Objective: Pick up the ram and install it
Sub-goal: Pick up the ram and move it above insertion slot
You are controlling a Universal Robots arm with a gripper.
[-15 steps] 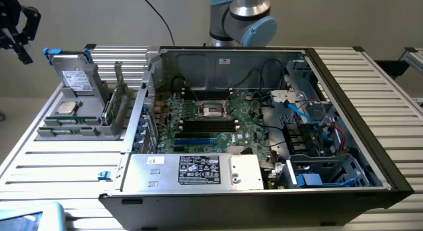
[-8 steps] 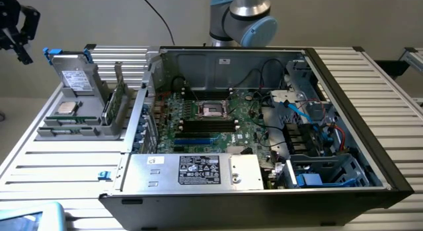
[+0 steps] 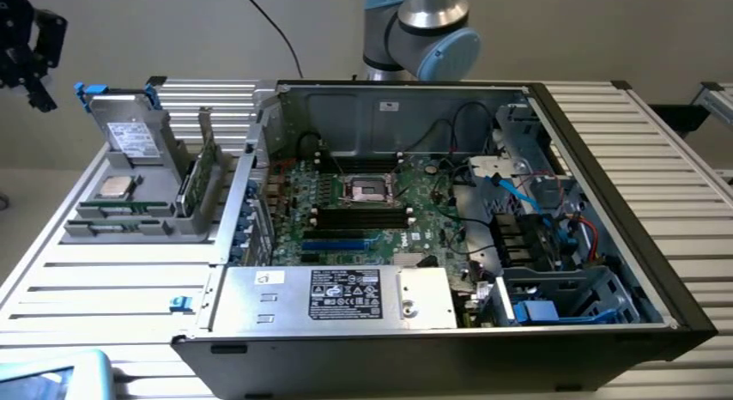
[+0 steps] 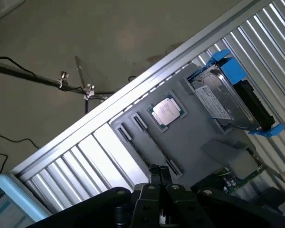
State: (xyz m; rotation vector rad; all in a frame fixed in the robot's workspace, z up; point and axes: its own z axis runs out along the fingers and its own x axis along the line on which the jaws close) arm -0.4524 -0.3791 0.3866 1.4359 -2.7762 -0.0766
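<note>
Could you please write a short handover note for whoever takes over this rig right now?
Gripper: shut, holding nothing, over the grey holder that sits beside the open computer case.
Ram: standing on edge in the holder, not gripped.
Done: nothing that shows.
Left: the whole job; the ram is not yet picked up or installed on the motherboard.

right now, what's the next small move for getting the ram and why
Probably open the tool first. It is shut, holds nothing, and hangs off to the exterior view's left of the grey holder, where the ram sits in its slot beside the processor; a shut tool could not straddle the stick.
</note>
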